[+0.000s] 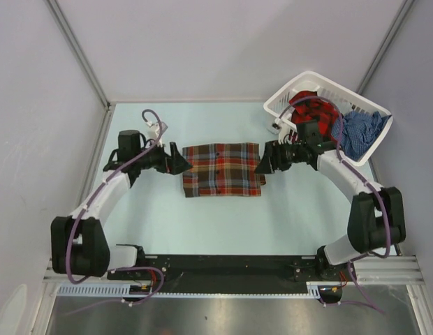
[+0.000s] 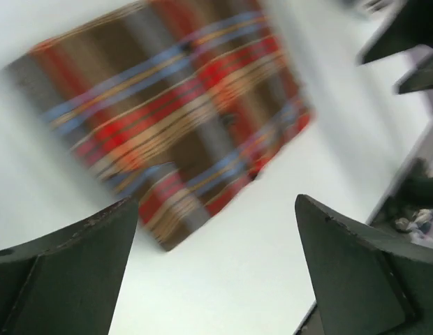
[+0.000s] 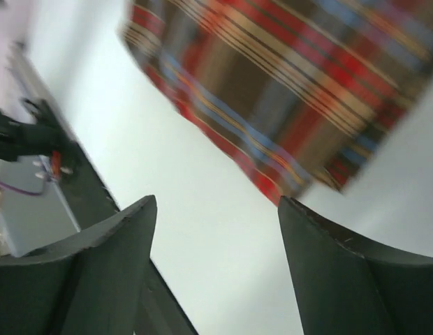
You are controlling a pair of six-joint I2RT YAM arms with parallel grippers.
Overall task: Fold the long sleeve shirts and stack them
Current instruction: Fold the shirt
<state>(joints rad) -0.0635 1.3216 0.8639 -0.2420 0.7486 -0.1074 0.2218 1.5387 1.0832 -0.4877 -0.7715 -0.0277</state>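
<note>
A brown, red-orange and light-blue plaid shirt [image 1: 223, 169] lies folded into a flat rectangle in the middle of the table. My left gripper [image 1: 181, 165] sits just off its left edge, jaws open and empty; in the left wrist view the shirt [image 2: 174, 118] lies beyond the fingertips. My right gripper [image 1: 262, 163] is at the shirt's right edge, also open and empty, with the shirt [image 3: 286, 84] ahead of it in the right wrist view. A red-and-black plaid shirt [image 1: 311, 106] and a blue checked shirt [image 1: 360, 132] are crumpled in the basket.
A white plastic laundry basket [image 1: 286, 98] stands tilted at the back right corner, behind the right arm. Grey walls close the table at back and sides. A black rail [image 1: 223, 264] runs along the near edge between the arm bases.
</note>
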